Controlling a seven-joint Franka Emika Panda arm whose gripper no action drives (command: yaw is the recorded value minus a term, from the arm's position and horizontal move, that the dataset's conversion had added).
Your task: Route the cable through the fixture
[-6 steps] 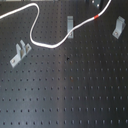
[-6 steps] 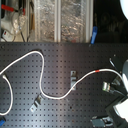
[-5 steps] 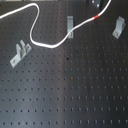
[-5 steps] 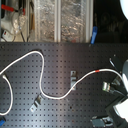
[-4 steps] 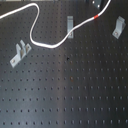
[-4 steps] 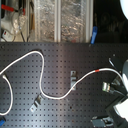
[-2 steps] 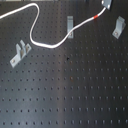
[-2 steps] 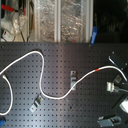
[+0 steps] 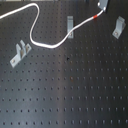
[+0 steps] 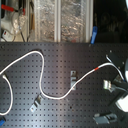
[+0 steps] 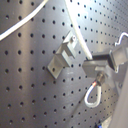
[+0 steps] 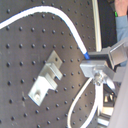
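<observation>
The white cable (image 9: 37,42) winds across the black perforated board, passes the middle grey clip (image 9: 70,24) and rises to its red band (image 9: 95,18). My gripper (image 9: 102,4) is shut on the cable just past the red band, at the board's far edge. In the second exterior view the cable (image 10: 42,87) runs from that view's left past the clip (image 10: 74,76) to the red band (image 10: 96,67) and the gripper (image 10: 112,62). In both wrist views the cable (image 12: 75,32) runs beside a grey clip (image 12: 46,80), also in the first wrist view (image 11: 62,55), not inside it.
More grey clips stand on the board: one at the first exterior view's left (image 9: 20,53), one at the first exterior view's right (image 9: 118,26). The second exterior view shows others (image 10: 35,104) (image 10: 106,85) (image 10: 103,118). Shelves with clutter (image 10: 60,22) stand behind the board.
The gripper has lifted the held part of the cable a little, and the red band has shifted slightly with it. The rest of the cable and the clips have not moved.
</observation>
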